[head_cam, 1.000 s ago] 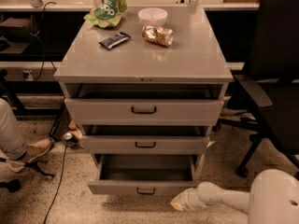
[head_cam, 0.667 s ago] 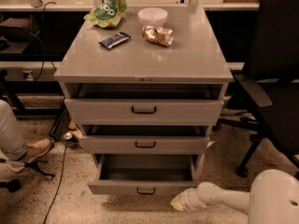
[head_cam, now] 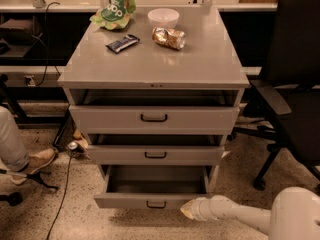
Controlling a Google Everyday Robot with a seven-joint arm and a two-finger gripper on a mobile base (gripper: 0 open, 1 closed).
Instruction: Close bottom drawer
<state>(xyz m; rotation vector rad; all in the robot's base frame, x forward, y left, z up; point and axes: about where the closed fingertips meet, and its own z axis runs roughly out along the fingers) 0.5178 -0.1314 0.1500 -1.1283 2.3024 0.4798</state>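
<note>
The bottom drawer [head_cam: 125, 201] is the lowest of three in a grey metal cabinet [head_cam: 155, 64]. It stands pulled well out, and what shows of its inside is empty. Its small black loop handle [head_cam: 156, 204] is at the middle of the low front panel. My gripper [head_cam: 189, 210], at the end of a white arm [head_cam: 235, 215] coming in from the lower right, sits low near the floor. It is at the right end of the drawer's front panel, close to or touching it.
The middle drawer [head_cam: 155, 155] and top drawer [head_cam: 154, 118] are slightly ajar. On the cabinet top lie a green bag [head_cam: 114, 11], a white bowl [head_cam: 163, 17], a dark bar [head_cam: 122, 43] and a foil snack [head_cam: 169, 37]. A black office chair [head_cam: 292, 99] stands right; a person's foot [head_cam: 35, 161] and cables are left.
</note>
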